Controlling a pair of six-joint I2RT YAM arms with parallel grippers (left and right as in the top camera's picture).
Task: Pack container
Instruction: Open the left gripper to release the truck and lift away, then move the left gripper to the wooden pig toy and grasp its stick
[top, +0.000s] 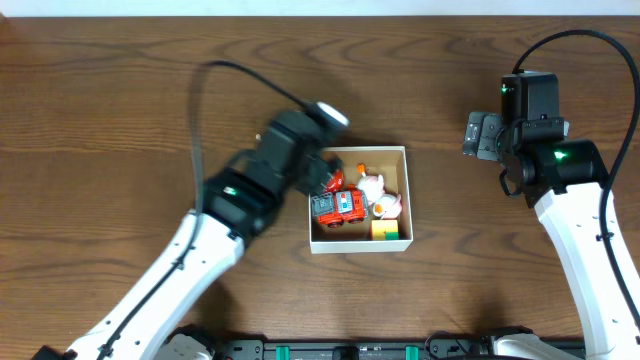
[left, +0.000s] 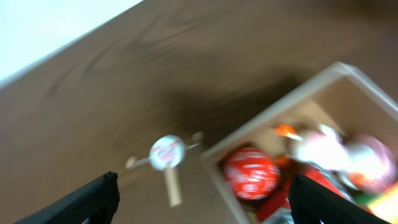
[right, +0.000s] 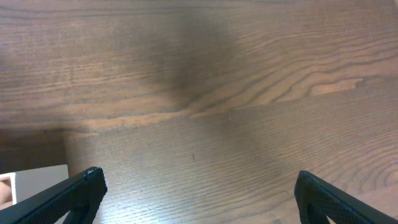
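Note:
The container (top: 408, 196) is a square white-walled box with a brown inside, at the table's middle. It holds a red toy car (top: 338, 207), two white-and-pink toys (top: 372, 185) and a yellow-green block (top: 384, 230). My left gripper (top: 318, 177) hangs over the box's left wall, open and empty. The blurred left wrist view shows the box corner (left: 280, 109), a red toy (left: 250, 172) inside it, and my open jaws (left: 205, 205). My right gripper (top: 478, 135) is open and empty over bare table to the right of the box. A white piece of the box (right: 37, 179) shows beside my right jaws (right: 199, 199).
A small round white piece on a stick (left: 165, 152) lies on the wood just outside the box's corner; in the overhead view my left arm hides it. The table (top: 120, 120) is dark brown wood, with a pale edge (left: 37, 25) beyond it.

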